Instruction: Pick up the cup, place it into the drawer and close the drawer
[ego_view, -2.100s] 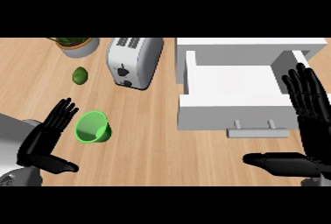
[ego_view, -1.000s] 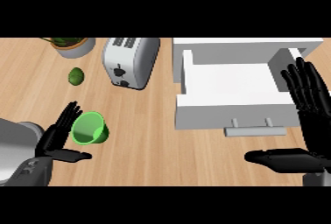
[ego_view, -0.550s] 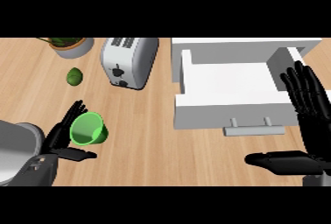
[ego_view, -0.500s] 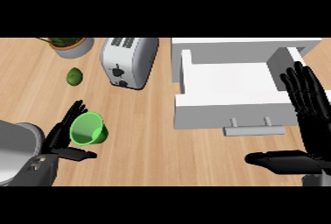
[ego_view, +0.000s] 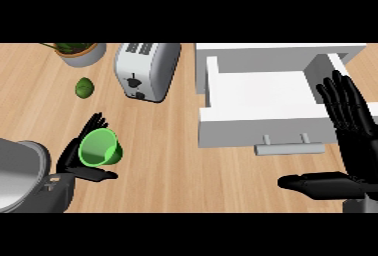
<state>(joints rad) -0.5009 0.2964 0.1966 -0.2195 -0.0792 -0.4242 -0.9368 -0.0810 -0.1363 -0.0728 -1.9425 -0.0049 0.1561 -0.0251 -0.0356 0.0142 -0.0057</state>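
While the drawer (ego_view: 258, 97) stood pulled open at the upper right of the head view, its white tray bare and its handle (ego_view: 289, 148) facing the lower edge, the green cup (ego_view: 100, 148) stood upright on the wooden counter (ego_view: 177, 165), well apart from the drawer, at the lower left. The left hand (ego_view: 77, 161) was cupped against the cup: its fingers rose behind the rim on the left and its thumb lay under it, curled partly round it, though whether the cup was lifted off the counter could not be told. The right hand (ego_view: 353, 130) showed at the right edge, fingers straight and spread wide, pointing up over the drawer's right side, thumb stretched out to the left, holding nothing. A toaster (ego_view: 147, 70) stood left of the drawer, a small green fruit (ego_view: 86, 87) further left, and a potted plant (ego_view: 77, 51) in the upper left corner.
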